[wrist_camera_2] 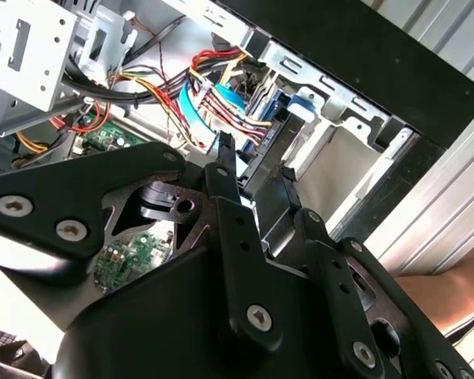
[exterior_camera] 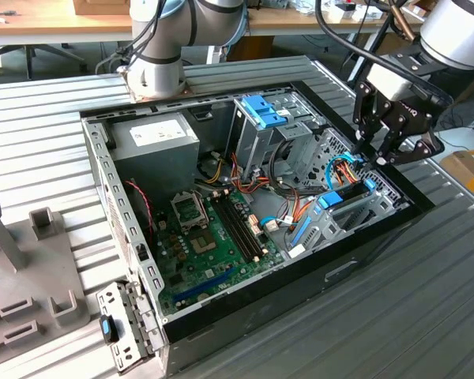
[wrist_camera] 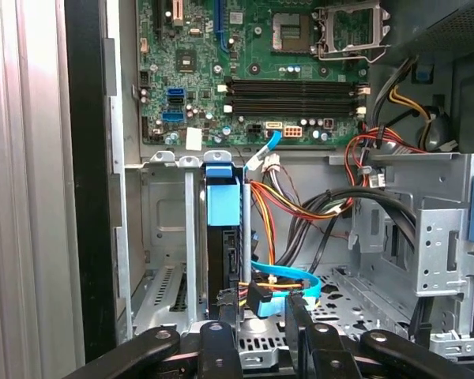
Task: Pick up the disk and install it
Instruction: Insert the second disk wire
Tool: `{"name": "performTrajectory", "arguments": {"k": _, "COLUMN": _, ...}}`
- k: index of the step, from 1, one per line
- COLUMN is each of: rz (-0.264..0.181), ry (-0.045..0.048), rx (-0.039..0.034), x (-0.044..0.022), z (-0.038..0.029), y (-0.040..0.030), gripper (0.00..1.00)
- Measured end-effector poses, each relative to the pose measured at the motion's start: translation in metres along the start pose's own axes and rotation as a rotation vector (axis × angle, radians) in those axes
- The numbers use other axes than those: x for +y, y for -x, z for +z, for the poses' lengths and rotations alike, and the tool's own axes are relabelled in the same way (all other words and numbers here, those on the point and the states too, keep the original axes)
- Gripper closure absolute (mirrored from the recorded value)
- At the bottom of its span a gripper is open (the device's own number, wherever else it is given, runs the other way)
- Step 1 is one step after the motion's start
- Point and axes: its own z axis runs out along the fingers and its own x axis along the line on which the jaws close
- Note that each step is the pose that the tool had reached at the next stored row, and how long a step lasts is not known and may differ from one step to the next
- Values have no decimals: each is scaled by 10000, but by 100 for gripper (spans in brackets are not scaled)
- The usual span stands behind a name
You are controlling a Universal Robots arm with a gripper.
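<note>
Just beyond end effector [wrist_camera: 261, 320], disk [wrist_camera: 223, 237] slotted upright

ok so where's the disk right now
The disk stands on edge in the bay at the exterior view's right of the computer case, directly under the gripper, beside the orange cables.

No print can be read here — the white label [exterior_camera: 159, 135] on the grey box [exterior_camera: 154, 154] carries dark marks too small to make out, and the green board [wrist_camera: 253, 71] likewise
</note>
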Motion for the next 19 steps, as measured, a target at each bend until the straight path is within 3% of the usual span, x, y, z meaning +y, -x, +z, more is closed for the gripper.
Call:
{"name": "performTrajectory", "arguments": {"k": 5, "rz": 1, "ry": 0, "rx": 9, "x": 11, "z": 29, "y": -2, "gripper": 62}}
{"name": "performTrajectory", "arguments": {"k": 7, "rz": -3, "ry": 0, "rx": 47, "x": 21, "z": 41, "y": 0, "gripper": 62}}
{"name": "performTrajectory", "arguments": {"k": 19, "rz": -2, "ry": 0, "rx": 47, "x": 24, "z": 51, "y": 23, "gripper": 62}}
